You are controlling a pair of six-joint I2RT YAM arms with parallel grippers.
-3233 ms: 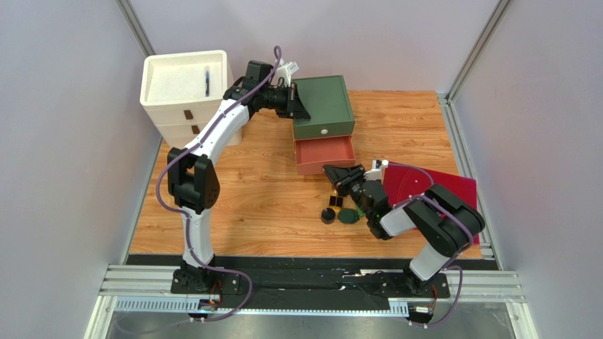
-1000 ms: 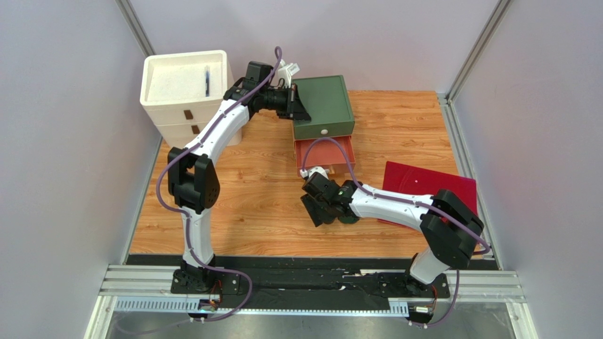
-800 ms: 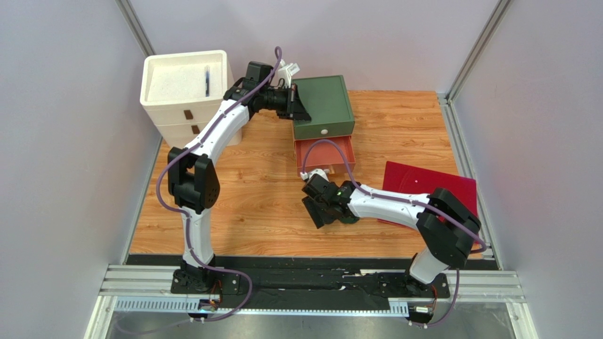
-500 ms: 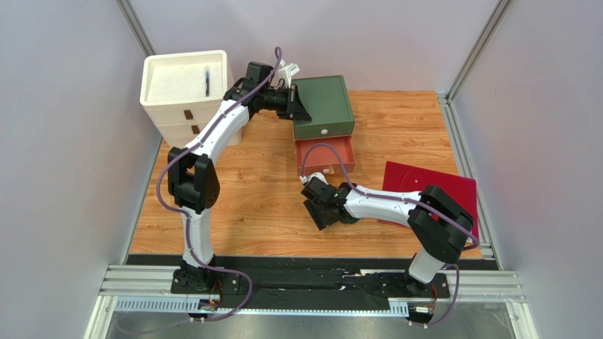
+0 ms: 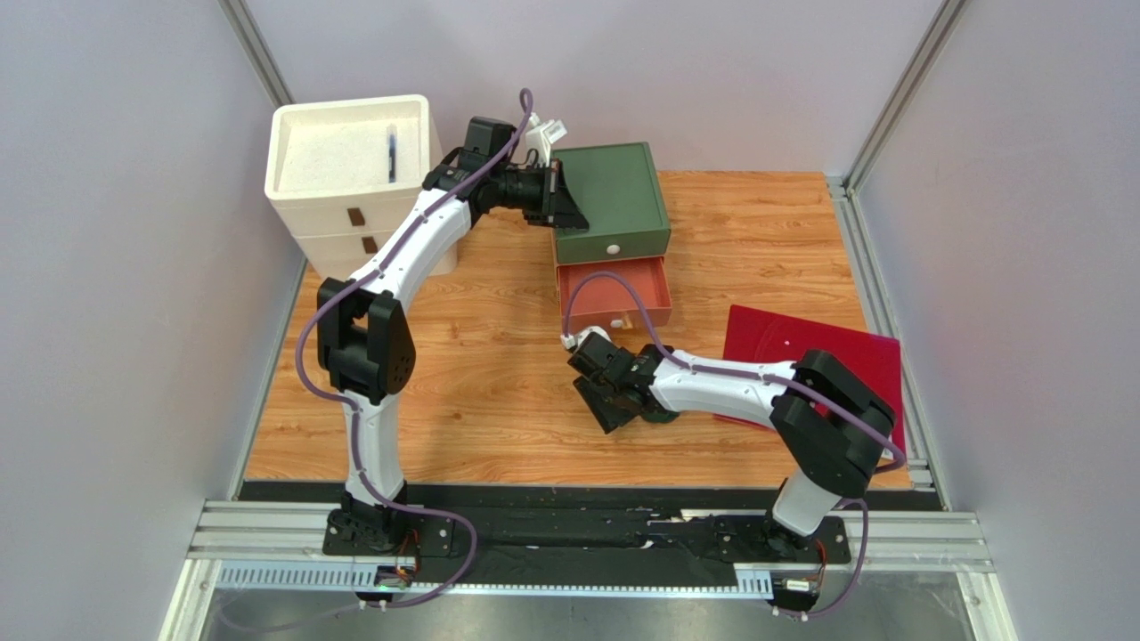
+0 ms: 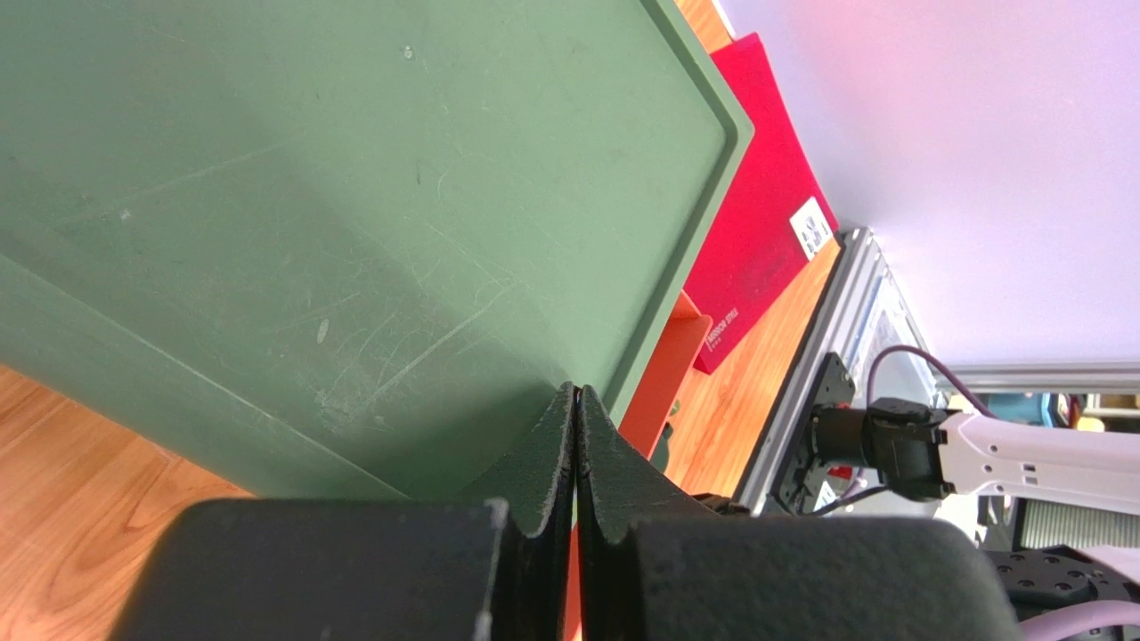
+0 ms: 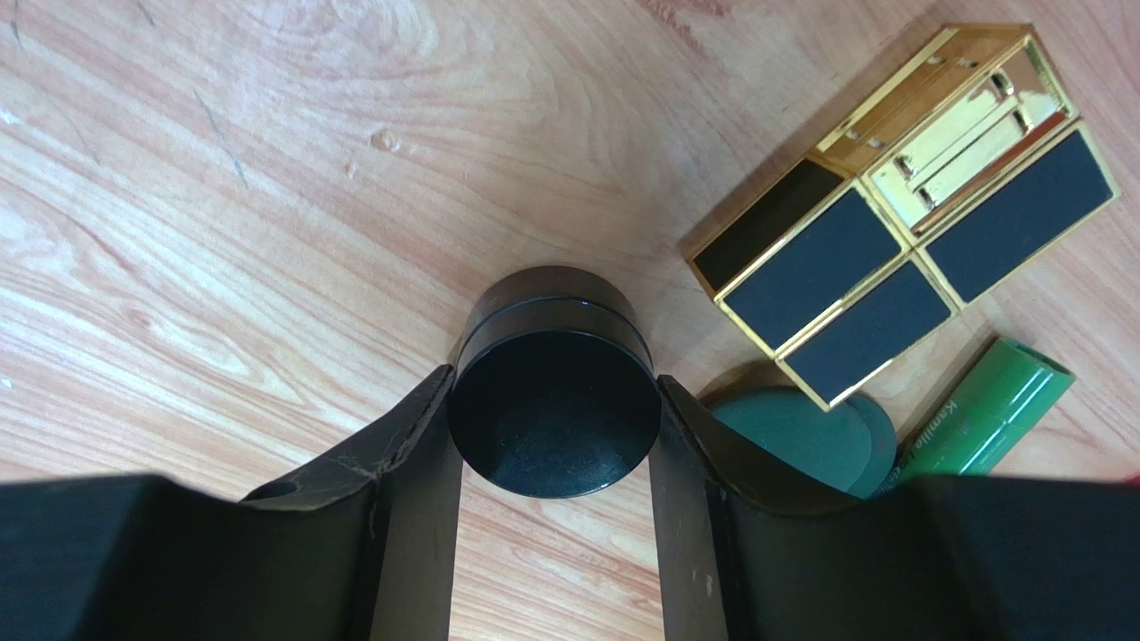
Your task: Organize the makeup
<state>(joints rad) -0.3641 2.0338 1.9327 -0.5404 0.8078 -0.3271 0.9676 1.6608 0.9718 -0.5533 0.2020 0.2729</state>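
Your L arm (image 5: 402, 261) is stretched to the far side of the wood table (image 5: 468, 387), wrist turned sideways. The L gripper (image 6: 576, 407) has its fingers pressed flat together w/ nothing btwn them. The tips are over the top of the green drawer box (image 6: 335, 200), near its front left corner; can't tell if they touch it.

Your R arm (image 5: 723, 385) lies low and reaches left across the table, R gripper (image 7: 554, 385) pointing down. Its fingers (image 7: 422, 494) sit against both sides of the round black jar (image 7: 554, 421), pinching it. The jar stands upright on the wood, mid-table, on the near side of the pulled-out coral drawer (image 5: 613, 291).

Writing: the bright green stick (image 7: 984, 407) has lettering along it, approx. "Kamill…", rest not legible. There's a white label on the dark red folder (image 6: 756, 200), too small to read.

Around the jar, in the wrist view: the black-and-gold rectangular case (image 7: 910, 227) lies near it, to the upper right, black panels w/ gold rims. The dark green round compact (image 7: 803, 441) is partly under the case's corner. One finger is wedged btwn jar and compact. The stick lies just beside the compact. The folder lies flat at the table's right side, under the R arm. A white drawer unit (image 5: 351, 174) sits at the far left corner.
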